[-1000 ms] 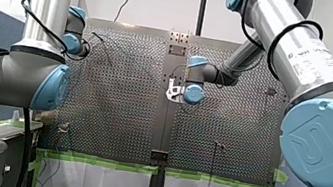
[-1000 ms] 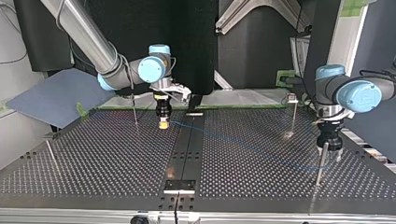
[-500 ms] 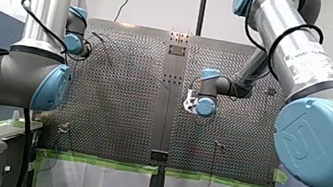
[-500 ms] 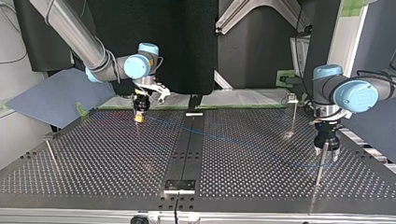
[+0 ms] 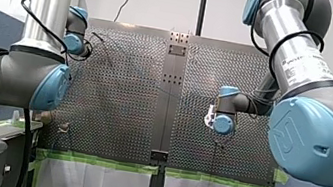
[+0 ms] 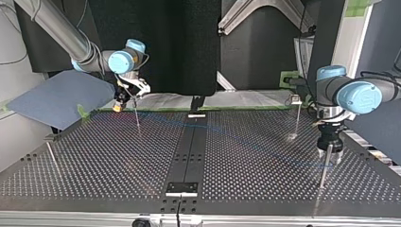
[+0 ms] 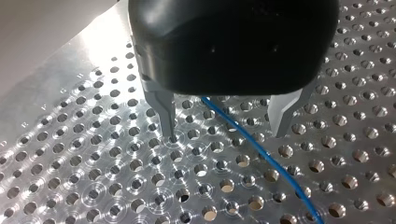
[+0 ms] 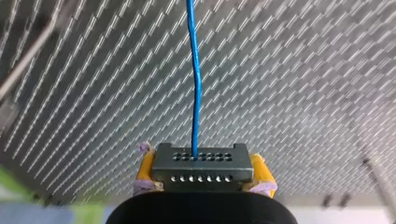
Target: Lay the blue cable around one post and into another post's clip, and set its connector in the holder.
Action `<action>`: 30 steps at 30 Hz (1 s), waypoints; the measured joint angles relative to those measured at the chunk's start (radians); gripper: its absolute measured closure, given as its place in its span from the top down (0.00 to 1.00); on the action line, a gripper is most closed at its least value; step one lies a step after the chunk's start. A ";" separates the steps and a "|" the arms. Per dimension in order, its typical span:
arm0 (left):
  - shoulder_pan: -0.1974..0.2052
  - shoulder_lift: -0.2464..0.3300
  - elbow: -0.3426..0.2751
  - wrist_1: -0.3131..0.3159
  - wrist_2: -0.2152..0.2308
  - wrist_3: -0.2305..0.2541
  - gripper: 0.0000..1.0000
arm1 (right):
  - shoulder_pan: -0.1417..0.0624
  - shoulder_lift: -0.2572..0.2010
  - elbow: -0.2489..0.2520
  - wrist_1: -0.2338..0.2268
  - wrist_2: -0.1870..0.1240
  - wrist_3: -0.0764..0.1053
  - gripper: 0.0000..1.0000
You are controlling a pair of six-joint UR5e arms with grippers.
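1. The right gripper [image 6: 118, 105] has swung from the middle of the table [image 6: 94, 161] out to the top view's far left. It now sits just beside the thin post [image 6: 136, 116].
2. Its yellow pads [image 8: 145, 168] stay clamped on the black connector [image 8: 200, 169], with the blue cable [image 8: 195, 84] running out ahead.
3. The left gripper [image 7: 224, 123] has barely shifted. Its metal fingers [image 7: 166, 116] stand apart, holding nothing, and the cable passes loose between them.
4. I'd say the cable is being drawn toward that post for routing. The connector is not in a holder yet.
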 joint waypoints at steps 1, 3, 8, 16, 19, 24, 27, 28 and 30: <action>0.000 0.000 0.000 0.000 0.000 0.000 0.99 | -0.007 0.006 0.007 -0.007 0.004 0.006 0.00; 0.000 0.000 0.000 0.000 0.000 0.000 0.99 | -0.023 0.022 0.023 -0.023 0.012 0.018 0.00; 0.000 0.000 0.000 0.000 0.000 0.000 0.99 | -0.066 0.058 0.066 -0.066 0.018 0.032 0.00; -0.001 0.000 0.000 0.000 0.000 0.001 0.99 | -0.124 0.069 0.124 -0.124 0.015 0.032 0.00; -0.001 0.000 0.000 0.000 0.000 0.000 0.99 | -0.148 0.069 0.148 -0.148 0.013 0.026 0.00; -0.003 0.000 0.000 0.000 0.000 0.001 0.99 | -0.189 0.070 0.189 -0.189 0.007 0.009 0.00; -0.004 0.000 0.000 0.000 0.000 0.000 0.99 | -0.214 0.070 0.214 -0.214 -0.001 0.005 0.00; -0.004 0.000 0.000 0.000 0.000 0.000 0.99 | -0.221 0.070 0.222 -0.222 -0.006 0.005 0.00; -0.005 0.000 0.000 0.000 0.000 0.000 0.99 | -0.236 0.071 0.241 -0.241 -0.020 0.004 0.00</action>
